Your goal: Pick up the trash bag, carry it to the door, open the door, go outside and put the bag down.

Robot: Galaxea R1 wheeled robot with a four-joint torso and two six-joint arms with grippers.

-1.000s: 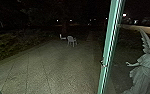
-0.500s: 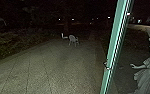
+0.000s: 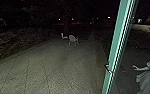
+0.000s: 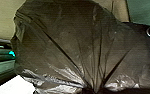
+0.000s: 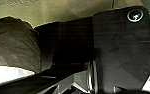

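Note:
The dark trash bag looms large in the left wrist view, its folds drawn together to a gathered neck, where my left gripper is shut on it. Part of the same bag bulges beside the robot's dark plate in the right wrist view. In the head view a green door post with a small metal latch part stands upright, slightly tilted, right of centre. Beyond it lies the dark paved yard.
A pale chair stands far off on the paving, another light object close to its left. Dark greenery borders the left side. A winged statue is at the right, past the post.
The head camera has turned slightly left, so the whole scene sits further right in its view. Most of that shift came in the first half second.

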